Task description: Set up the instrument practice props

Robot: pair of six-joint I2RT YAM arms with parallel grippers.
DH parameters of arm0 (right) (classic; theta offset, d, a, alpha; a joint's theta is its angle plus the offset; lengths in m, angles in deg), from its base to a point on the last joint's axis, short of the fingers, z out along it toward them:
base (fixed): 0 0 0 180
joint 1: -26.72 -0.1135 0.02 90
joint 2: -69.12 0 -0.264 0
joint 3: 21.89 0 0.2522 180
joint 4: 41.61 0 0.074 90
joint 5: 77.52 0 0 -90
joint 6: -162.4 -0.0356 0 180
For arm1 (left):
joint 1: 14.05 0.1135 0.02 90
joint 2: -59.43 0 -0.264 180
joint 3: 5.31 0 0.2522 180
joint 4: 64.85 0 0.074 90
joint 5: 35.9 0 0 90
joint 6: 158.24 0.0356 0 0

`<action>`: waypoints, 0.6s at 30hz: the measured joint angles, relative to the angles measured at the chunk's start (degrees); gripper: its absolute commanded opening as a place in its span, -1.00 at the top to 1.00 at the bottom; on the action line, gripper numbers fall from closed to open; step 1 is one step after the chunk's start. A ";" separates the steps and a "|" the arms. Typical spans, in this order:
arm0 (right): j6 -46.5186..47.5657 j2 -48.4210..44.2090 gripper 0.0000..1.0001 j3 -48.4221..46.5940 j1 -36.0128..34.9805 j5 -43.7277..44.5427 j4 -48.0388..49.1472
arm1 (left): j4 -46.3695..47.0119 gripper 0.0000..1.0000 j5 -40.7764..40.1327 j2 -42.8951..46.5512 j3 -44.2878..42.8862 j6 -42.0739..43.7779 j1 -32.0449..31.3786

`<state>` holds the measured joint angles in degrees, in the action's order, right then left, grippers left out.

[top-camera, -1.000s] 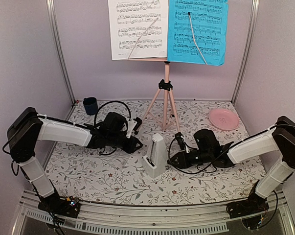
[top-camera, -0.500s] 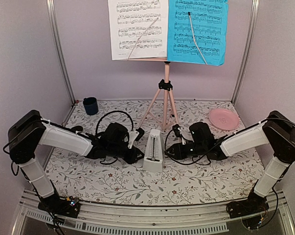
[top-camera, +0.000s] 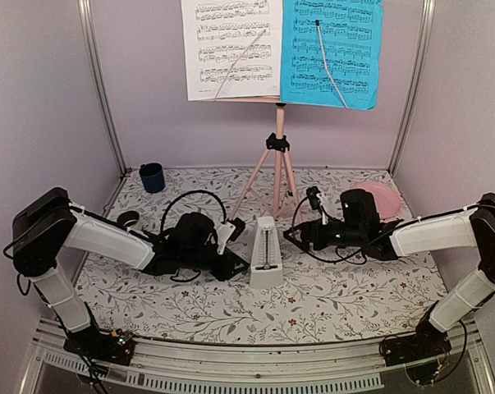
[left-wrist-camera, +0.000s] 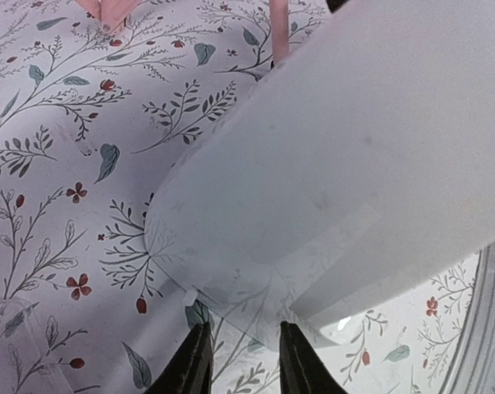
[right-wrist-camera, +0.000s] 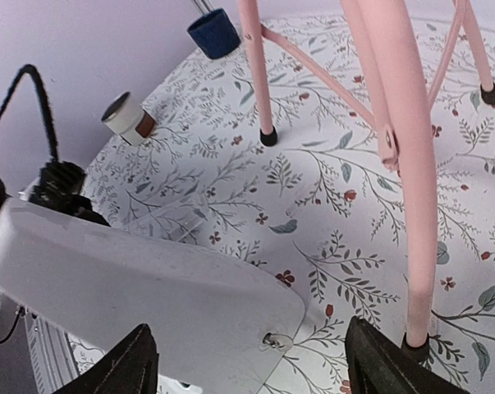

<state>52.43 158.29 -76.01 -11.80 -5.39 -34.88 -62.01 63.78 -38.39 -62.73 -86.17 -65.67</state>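
The small white metronome (top-camera: 266, 253) stands upright on the floral cloth in front of the pink music stand (top-camera: 278, 164). On the stand's tray rest a white sheet (top-camera: 231, 49) and a bright blue sheet (top-camera: 331, 53). My left gripper (top-camera: 235, 261) lies low against the metronome's left base. In the left wrist view its tips (left-wrist-camera: 245, 365) stand narrowly apart, and the metronome (left-wrist-camera: 337, 156) has a clear bottom corner reaching between them; whether they touch it I cannot tell. My right gripper (top-camera: 292, 234) is wide open just right of the metronome (right-wrist-camera: 132, 304), holding nothing.
A dark blue cup (top-camera: 152, 176) sits at the back left. A round pink plate (top-camera: 387, 195) lies at the back right, partly behind my right arm. A small round object (top-camera: 128, 219) sits by my left arm. The stand's legs (right-wrist-camera: 411, 164) spread close behind the metronome.
My right gripper has opened off the metronome and pulled back to the right. The left gripper has slid in against the metronome's base. The metronome has shifted slightly right.
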 measured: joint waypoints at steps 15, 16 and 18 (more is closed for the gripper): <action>-2.56 -10.19 -0.95 7.21 -7.06 -0.31 5.35 | 7.28 0.29 -0.02 4.39 3.21 -3.61 3.13; -2.64 -10.01 -0.93 6.86 -7.48 0.26 5.31 | 7.43 0.29 -0.02 4.39 3.21 -3.65 3.13; -2.97 -9.33 -0.89 5.86 -8.22 1.60 5.22 | 7.78 0.28 -0.04 4.39 3.21 -3.80 3.13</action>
<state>49.46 148.95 -70.15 -20.02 -3.79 -29.66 -54.23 63.73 -33.99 -59.51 -89.98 -62.54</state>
